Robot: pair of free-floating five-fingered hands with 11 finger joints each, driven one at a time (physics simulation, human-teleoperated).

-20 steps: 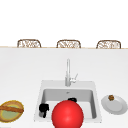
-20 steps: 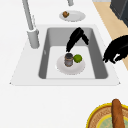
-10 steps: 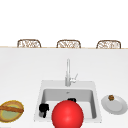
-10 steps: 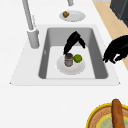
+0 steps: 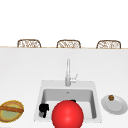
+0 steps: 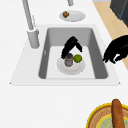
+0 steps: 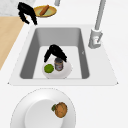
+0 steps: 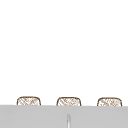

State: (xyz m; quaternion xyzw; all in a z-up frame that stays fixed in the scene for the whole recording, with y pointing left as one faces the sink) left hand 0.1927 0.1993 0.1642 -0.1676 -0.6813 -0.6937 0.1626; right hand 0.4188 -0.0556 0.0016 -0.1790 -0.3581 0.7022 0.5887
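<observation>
My right hand (image 6: 71, 45) is down in the sink basin (image 6: 50, 37), arched over a small jar (image 6: 68, 60) and a green lime (image 6: 77, 58) that stand on a white plate (image 6: 72, 69). Its spread fingers point down on either side of the jar's top without closing on it. From the right, the same hand (image 7: 53, 51) straddles the jar (image 7: 58, 64) and the lime (image 7: 49, 68). My left hand (image 5: 43, 108) hovers over the sink's front left corner, fingers loosely bent, holding nothing. A large red ball (image 5: 67, 114) hides the basin's middle in the front view.
A tall faucet (image 5: 67, 72) stands behind the basin. On the right counter a white plate (image 5: 117, 106) bears a small brown item (image 5: 111, 97). A yellow-rimmed plate (image 5: 11, 111) with a baguette (image 6: 117, 112) sits at the left. Wicker chair backs (image 5: 28, 43) line the far edge.
</observation>
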